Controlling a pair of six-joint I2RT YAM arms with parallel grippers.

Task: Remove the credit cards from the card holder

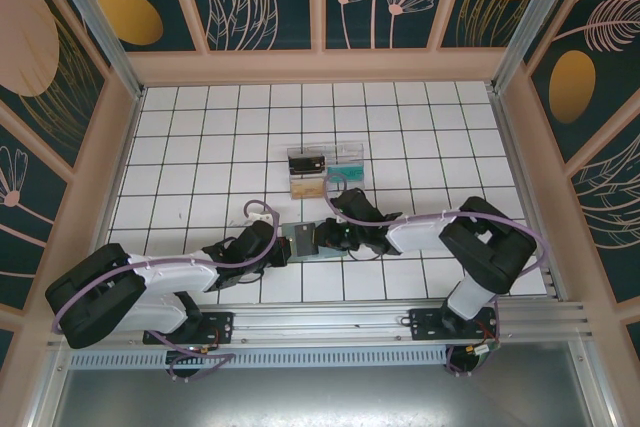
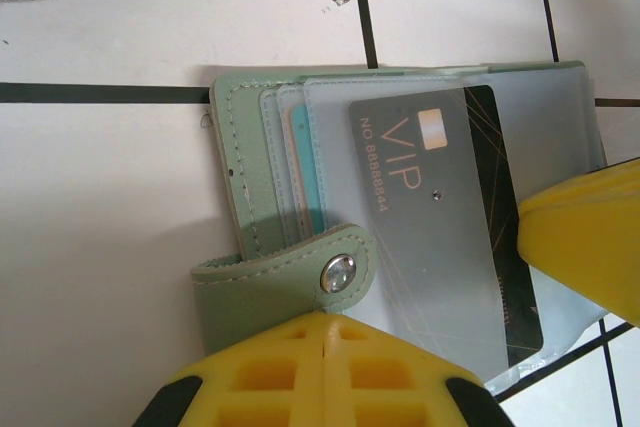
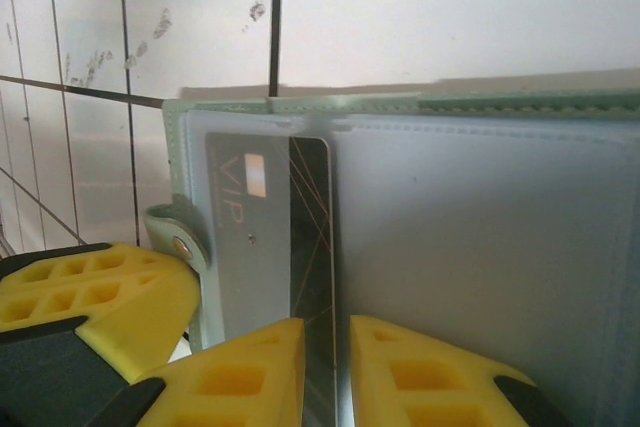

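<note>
On the left, the left gripper (image 2: 325, 322) is clenched on the snap strap (image 2: 270, 282) of the green card holder (image 2: 235, 147). The holder lies open on the white tiled table (image 2: 120, 247), between the two arms. A dark VIP card (image 2: 420, 197) sits partly under a clear sleeve (image 2: 330, 147). On the right, the right gripper (image 3: 327, 337) has its jaws slightly apart over this card's dark edge.

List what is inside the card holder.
A dark VIP card sits in the front clear sleeve; behind it, a teal card's edge shows. A pinkish edge shows beside it.
</note>
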